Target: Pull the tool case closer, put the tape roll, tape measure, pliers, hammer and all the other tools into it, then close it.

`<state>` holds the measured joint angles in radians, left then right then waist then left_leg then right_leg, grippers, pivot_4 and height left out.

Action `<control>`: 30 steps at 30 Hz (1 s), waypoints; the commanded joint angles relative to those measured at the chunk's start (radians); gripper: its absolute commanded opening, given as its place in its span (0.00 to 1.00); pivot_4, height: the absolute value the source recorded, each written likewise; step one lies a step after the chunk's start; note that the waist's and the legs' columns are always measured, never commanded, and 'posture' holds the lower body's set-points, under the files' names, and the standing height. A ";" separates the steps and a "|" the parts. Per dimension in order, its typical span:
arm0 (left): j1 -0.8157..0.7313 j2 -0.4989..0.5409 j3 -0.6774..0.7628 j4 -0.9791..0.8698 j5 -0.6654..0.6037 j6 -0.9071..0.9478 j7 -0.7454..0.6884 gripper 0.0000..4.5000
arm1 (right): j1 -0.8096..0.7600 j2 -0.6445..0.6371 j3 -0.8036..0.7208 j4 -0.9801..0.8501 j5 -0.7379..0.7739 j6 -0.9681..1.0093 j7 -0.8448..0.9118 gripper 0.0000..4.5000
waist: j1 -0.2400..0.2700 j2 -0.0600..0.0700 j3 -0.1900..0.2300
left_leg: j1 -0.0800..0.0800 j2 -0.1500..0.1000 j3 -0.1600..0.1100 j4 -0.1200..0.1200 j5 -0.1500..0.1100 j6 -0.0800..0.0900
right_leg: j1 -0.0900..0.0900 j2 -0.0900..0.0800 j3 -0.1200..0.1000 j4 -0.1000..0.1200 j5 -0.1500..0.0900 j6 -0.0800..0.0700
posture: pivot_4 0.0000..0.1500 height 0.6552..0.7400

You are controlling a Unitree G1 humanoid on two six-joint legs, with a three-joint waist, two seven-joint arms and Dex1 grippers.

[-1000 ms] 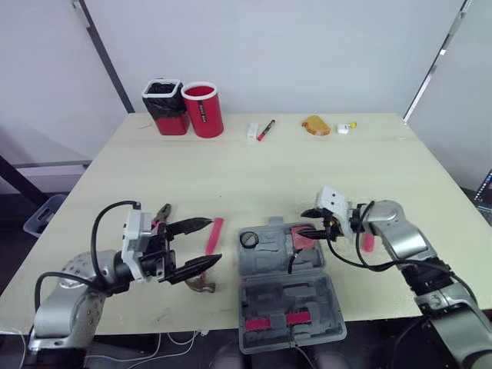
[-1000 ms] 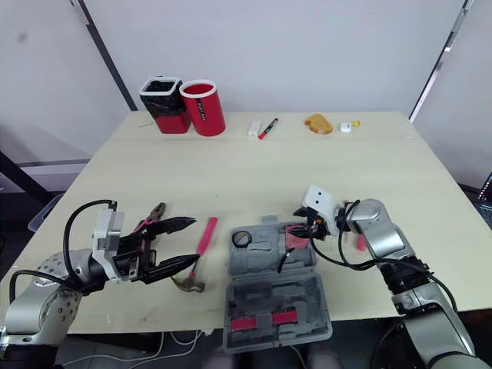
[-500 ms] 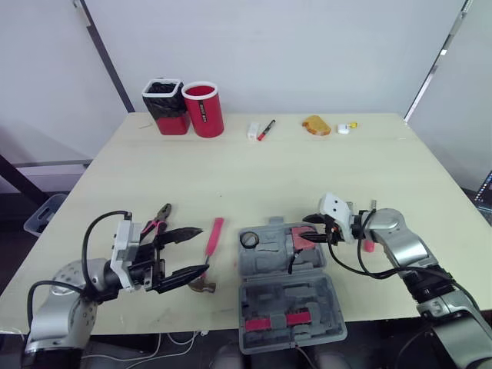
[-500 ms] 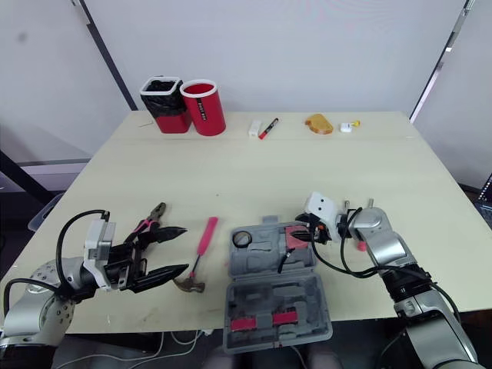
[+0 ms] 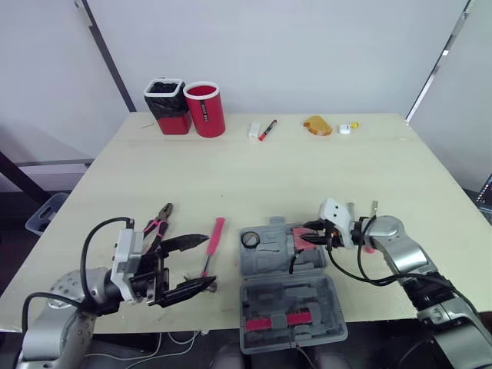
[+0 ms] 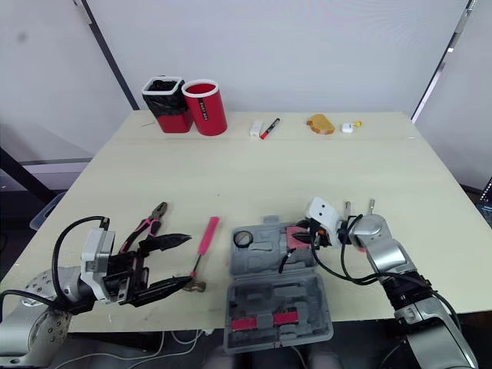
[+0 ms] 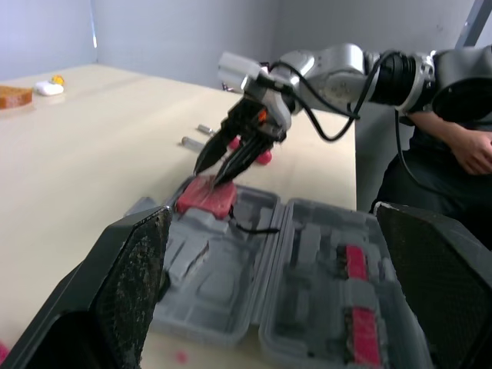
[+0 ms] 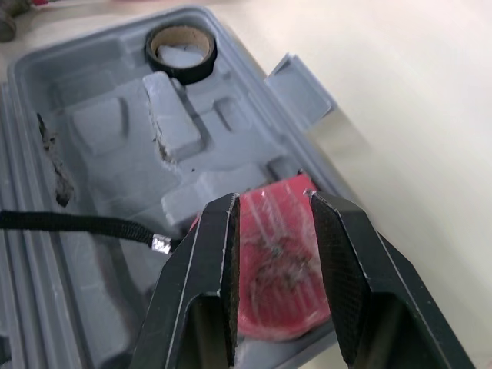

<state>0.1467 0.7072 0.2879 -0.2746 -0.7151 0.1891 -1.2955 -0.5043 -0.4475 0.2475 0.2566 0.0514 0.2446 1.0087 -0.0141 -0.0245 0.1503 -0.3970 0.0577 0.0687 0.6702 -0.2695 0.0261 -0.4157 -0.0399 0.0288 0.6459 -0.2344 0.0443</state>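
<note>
At the near edge of the table [image 5: 307, 169], the grey tool case [image 5: 286, 296] lies open. The right gripper [image 8: 273, 201] reaches over the case's far right pocket. Its two black fingers are slightly parted, not clenched, with their tips right at the red tape measure [image 5: 300, 239] lying in that pocket below them. The black strap [image 8: 77, 223] of the tape measure trails across the tray, away from the fingers. The tape roll [image 5: 249, 239] sits in the far left pocket, well apart from this gripper. The left gripper [image 5: 211, 260] is spread wide and holds nothing. The pink-handled hammer [image 5: 216, 232] lies on the table just past its fingertips, its handle crossing the gap between them. The pliers [image 5: 156, 224] lie beside its far finger.
</note>
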 commanded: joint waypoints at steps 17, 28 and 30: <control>-0.131 0.019 -0.053 -0.091 -0.022 0.150 0.161 1.00 | 0.042 0.051 0.111 0.201 -0.126 0.095 -0.114 0.34 | -0.009 -0.009 -0.011 | 0.018 0.000 0.002 -0.002 0.000 0.000 | 0.014 0.001 0.002 0.000 -0.003 -0.004 | 1.00 1.00; -0.086 0.014 -0.021 -0.040 -0.010 0.150 0.188 1.00 | 0.166 0.048 -0.185 -0.196 0.158 -0.038 -0.126 0.34 | 0.001 0.000 -0.007 | 0.006 0.001 0.002 -0.002 0.000 0.000 | 0.003 0.001 0.004 0.001 -0.002 -0.004 | 1.00 1.00; -0.064 0.014 -0.007 -0.020 -0.008 0.142 0.183 1.00 | 0.223 0.004 -0.210 -0.263 0.186 -0.005 -0.106 0.34 | 0.001 0.000 -0.007 | 0.004 0.001 0.001 -0.002 0.000 0.000 | 0.001 0.001 0.004 0.000 0.000 0.000 | 1.00 1.00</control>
<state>0.0641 0.7204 0.2385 -0.3000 -0.7245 0.3438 -1.1084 -0.3218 -0.4040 0.0891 0.0801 0.1936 0.2181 0.8856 -0.0129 -0.0247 0.1432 -0.3938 0.0585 0.0700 0.6681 -0.2696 0.0259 -0.4144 -0.0384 0.0322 0.6458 -0.2344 0.0446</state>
